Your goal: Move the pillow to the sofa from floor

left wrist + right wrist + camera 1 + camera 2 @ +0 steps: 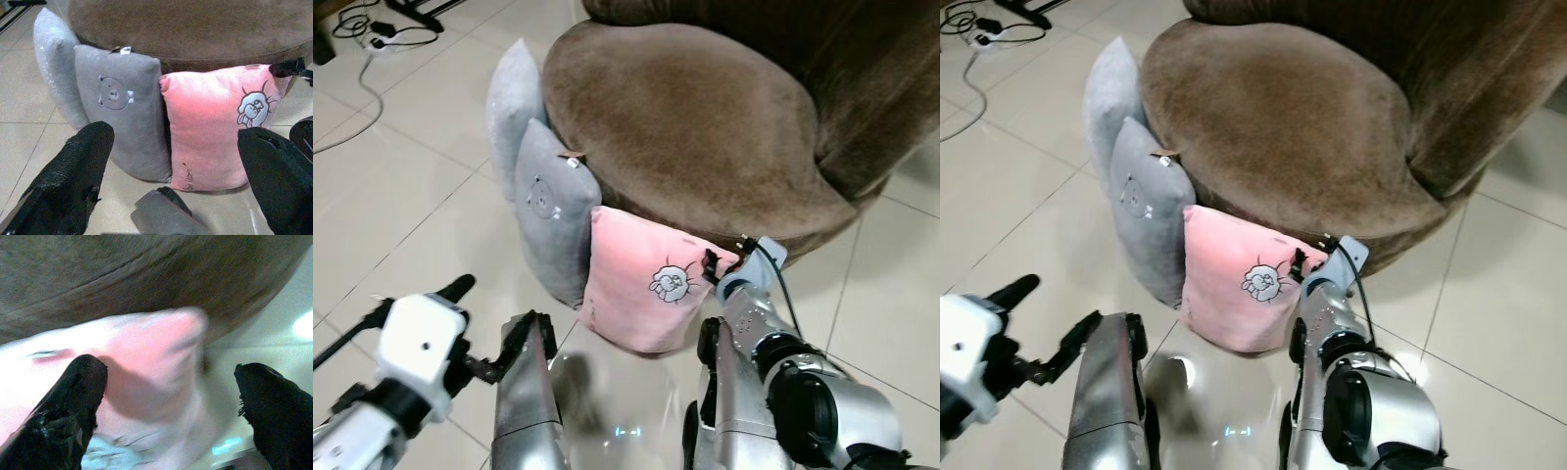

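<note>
Right claw at the pink pillow's corner

The pink pillow (646, 284) stands on the floor (401, 225) against the sofa (685, 127), right of two grey pillows (553, 211). The right claw (168, 396) is spread around its top right corner; the left claw (171, 171) hangs spread, nearer.

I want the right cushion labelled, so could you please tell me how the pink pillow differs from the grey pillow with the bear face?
The pink pillow carries a white bunny-like print; the grey bear pillow shows a faint bear face. The open right gripper straddles the pink pillow's top corner, while nothing touches the grey one. Both stand upright on the floor, leaning against the brown sofa.
</note>
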Robot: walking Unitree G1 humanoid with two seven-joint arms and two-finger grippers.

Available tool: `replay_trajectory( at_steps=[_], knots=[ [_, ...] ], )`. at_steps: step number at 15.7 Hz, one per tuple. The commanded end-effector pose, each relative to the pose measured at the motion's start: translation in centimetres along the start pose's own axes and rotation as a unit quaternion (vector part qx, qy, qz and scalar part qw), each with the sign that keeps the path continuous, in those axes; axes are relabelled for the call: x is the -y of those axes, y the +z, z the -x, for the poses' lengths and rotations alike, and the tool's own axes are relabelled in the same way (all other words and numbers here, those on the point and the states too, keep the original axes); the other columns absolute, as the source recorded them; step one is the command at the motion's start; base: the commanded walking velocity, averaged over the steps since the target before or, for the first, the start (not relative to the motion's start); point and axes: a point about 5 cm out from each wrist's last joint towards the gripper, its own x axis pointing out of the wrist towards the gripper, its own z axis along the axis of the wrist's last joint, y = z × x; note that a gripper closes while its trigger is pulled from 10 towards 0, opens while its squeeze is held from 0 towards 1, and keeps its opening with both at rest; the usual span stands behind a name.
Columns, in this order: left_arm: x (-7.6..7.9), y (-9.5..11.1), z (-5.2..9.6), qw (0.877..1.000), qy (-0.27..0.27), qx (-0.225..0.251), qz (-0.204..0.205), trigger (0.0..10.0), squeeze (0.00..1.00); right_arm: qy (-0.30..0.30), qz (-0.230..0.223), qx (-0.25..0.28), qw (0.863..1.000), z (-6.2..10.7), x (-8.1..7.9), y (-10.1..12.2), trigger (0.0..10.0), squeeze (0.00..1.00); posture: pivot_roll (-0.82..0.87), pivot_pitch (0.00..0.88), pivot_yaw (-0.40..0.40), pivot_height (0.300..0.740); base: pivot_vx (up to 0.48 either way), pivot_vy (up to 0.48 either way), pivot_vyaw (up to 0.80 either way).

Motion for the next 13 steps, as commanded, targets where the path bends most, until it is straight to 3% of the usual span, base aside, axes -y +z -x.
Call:
replay_trajectory(
  at_steps=[1,3,6,8,9,10,11,12,13],
  knots=[
    [0.0,0.2,0.7,1.0,-0.002,-0.006,-0.003,10.0,0.0,0.019,-0.065,-0.008,0.998,0.1,-0.4,-0.6,10.0,0.0,0.3,0.268,-0.003,0.495,0.0,0.0,0.0],
    [-0.1,0.4,1.3,1.0,0.0,-0.012,-0.004,10.0,0.0,0.042,-0.134,0.005,0.99,0.1,-1.0,-0.4,10.0,0.0,0.31,0.269,0.003,0.495,0.0,0.0,0.0],
    [-0.2,0.6,1.9,1.0,0.005,-0.018,-0.001,10.0,0.0,0.06,-0.175,0.031,0.982,0.1,-2.0,0.4,10.0,0.0,0.31,0.267,0.011,0.495,0.0,0.0,0.0],
    [-0.1,0.6,2.0,1.0,0.004,-0.02,0.001,10.0,0.0,0.058,-0.156,0.034,0.985,0.1,-2.5,0.4,10.0,0.0,0.31,0.268,0.009,0.495,0.0,0.0,0.0],
    [0.1,0.5,2.2,1.0,0.003,-0.024,0.002,10.0,0.0,0.047,-0.09,0.021,0.995,0.2,-3.2,-0.3,10.0,0.0,0.3,0.269,0.004,0.495,0.0,0.0,0.0],
    [0.1,0.4,2.2,1.0,0.002,-0.026,0.002,10.0,0.0,0.044,-0.064,0.015,0.997,0.3,-3.4,-0.7,10.0,0.0,0.3,0.269,0.002,0.495,0.0,0.0,0.0],
    [0.2,0.3,2.4,1.0,0.002,-0.029,0.004,10.0,0.0,0.023,-0.027,-0.004,0.999,0.4,-3.3,-1.9,8.2,0.0,0.3,0.269,-0.004,0.495,0.0,0.0,0.0],
    [0.3,0.4,2.4,1.0,0.002,-0.03,0.005,10.0,0.0,0.017,-0.023,-0.008,1.0,0.5,-3.2,-2.2,8.2,0.0,0.3,0.269,-0.004,0.495,0.0,0.0,0.0],
    [0.4,0.3,2.5,0.999,0.002,-0.031,0.009,10.0,0.0,0.009,-0.018,-0.021,1.0,0.6,-3.2,-3.0,0.0,0.0,0.3,0.27,-0.007,0.495,0.0,0.0,0.0]
  ],
)
